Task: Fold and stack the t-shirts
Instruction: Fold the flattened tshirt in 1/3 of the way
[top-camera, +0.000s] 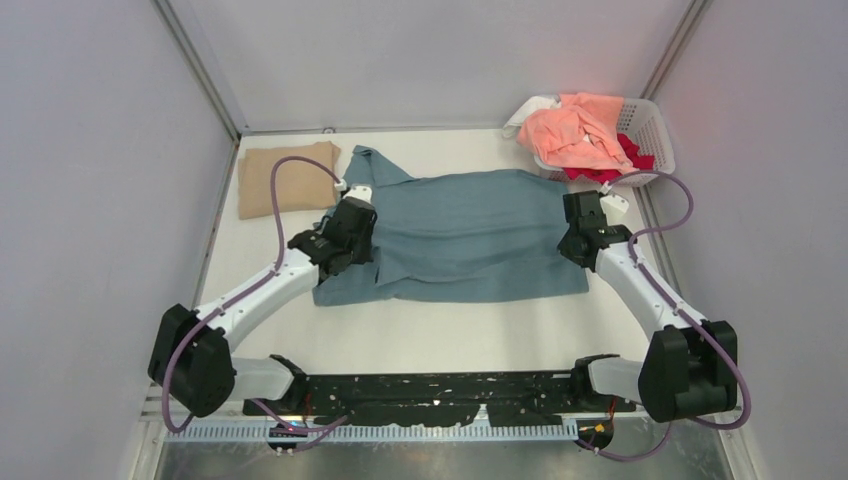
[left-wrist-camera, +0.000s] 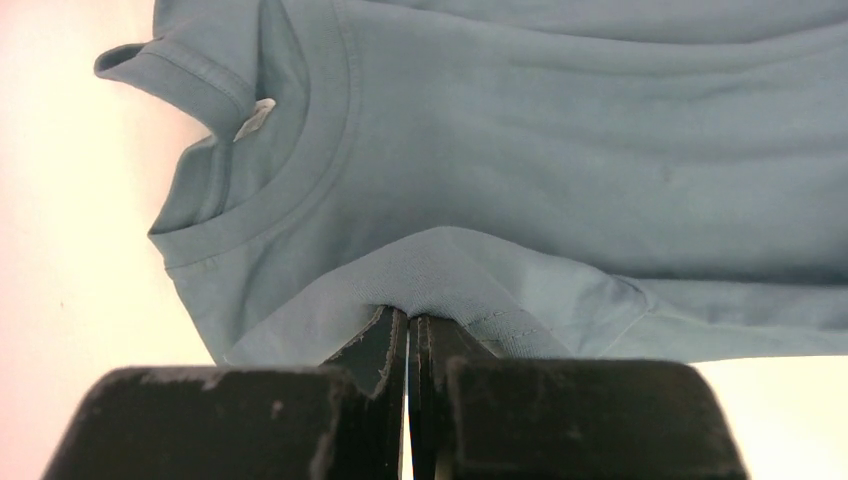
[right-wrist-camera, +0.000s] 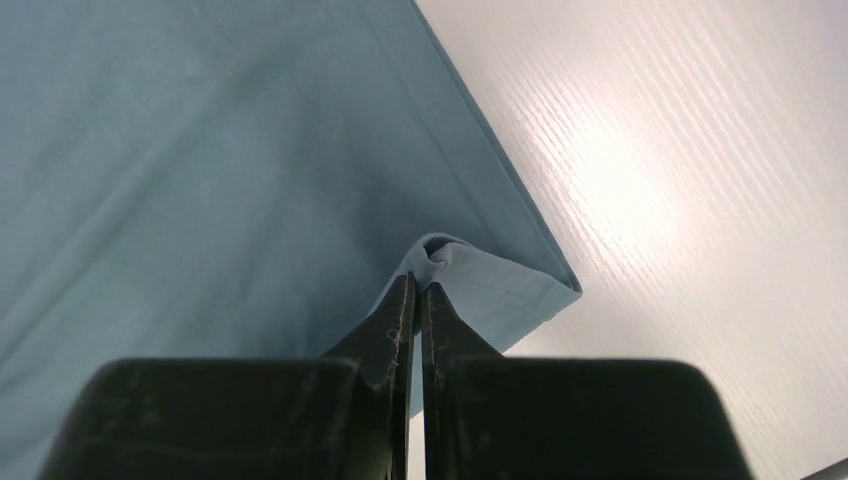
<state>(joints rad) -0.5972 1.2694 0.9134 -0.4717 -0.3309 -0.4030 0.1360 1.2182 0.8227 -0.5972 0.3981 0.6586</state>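
While the top view is showing the teal-blue t-shirt (top-camera: 470, 235) lying spread across the middle of the table (top-camera: 430, 340), the left gripper (top-camera: 348, 240) is pinching its left end and the right gripper (top-camera: 580, 240) its right end, so the step in hand is probably a lengthwise fold. The tan t-shirt (top-camera: 283, 180) is lying folded at the far left, and the peach-pink t-shirt (top-camera: 575, 135), red t-shirt (top-camera: 630, 155) and white t-shirt (top-camera: 530, 112) are sitting in the basket (top-camera: 655, 140) at the far right. Turning to the left wrist view, the fingers (left-wrist-camera: 375, 345) are clamping shut on a raised ridge of hemmed cloth just below the collar (left-wrist-camera: 300, 170), whose label (left-wrist-camera: 255, 118) is showing; how many layers they are holding I cannot tell. Turning to the right wrist view, the closed jaws are nipping only a small bite at the hem corner (right-wrist-camera: 510, 290), beside bare table. Doing this well is likely meaning lifting both pinches together at one height, keeping the cloth lightly taut between them, carrying the held edge across to meet the opposite edge squarely, and watching that the small right-hand bite is not slipping before the cloth is lying flat.
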